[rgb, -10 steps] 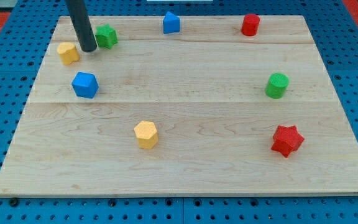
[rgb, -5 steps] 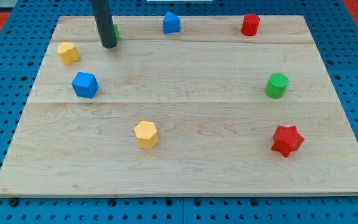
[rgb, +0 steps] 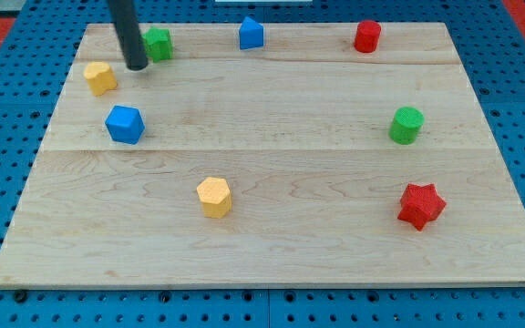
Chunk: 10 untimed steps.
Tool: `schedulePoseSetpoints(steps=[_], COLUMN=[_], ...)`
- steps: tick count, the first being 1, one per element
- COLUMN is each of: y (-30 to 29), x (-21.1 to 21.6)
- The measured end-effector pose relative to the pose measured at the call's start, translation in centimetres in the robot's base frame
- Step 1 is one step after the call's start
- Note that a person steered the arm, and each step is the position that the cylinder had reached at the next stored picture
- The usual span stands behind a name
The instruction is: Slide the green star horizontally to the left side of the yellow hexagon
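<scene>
Green star near the wooden board's top-left corner, my tip just beside it on its lower left, between it and the small yellow block; yellow hexagon well apart, toward the view's bottom. No claw here, only a bare rod, so nothing clenched or released. Risk as judged: tip on the wrong side, likely driving the star right or off the top edge.

Green star well apart from yellow hexagon
</scene>
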<state>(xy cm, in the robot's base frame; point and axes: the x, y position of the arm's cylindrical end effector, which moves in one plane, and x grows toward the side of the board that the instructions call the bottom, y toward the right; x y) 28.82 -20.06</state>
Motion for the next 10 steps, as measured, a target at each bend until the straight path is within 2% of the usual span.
schedulePoseSetpoints(steps=[1, 2, 3, 4, 5, 7, 8, 9, 10], y=[-2.5, -0.9, 1.0, 5.5, 10.3, 12.6, 13.0, 11.7, 12.8], x=[-2.0, -5.8, -7.5, -4.2, 4.2, 2.7, 8.8, 10.9, 11.0])
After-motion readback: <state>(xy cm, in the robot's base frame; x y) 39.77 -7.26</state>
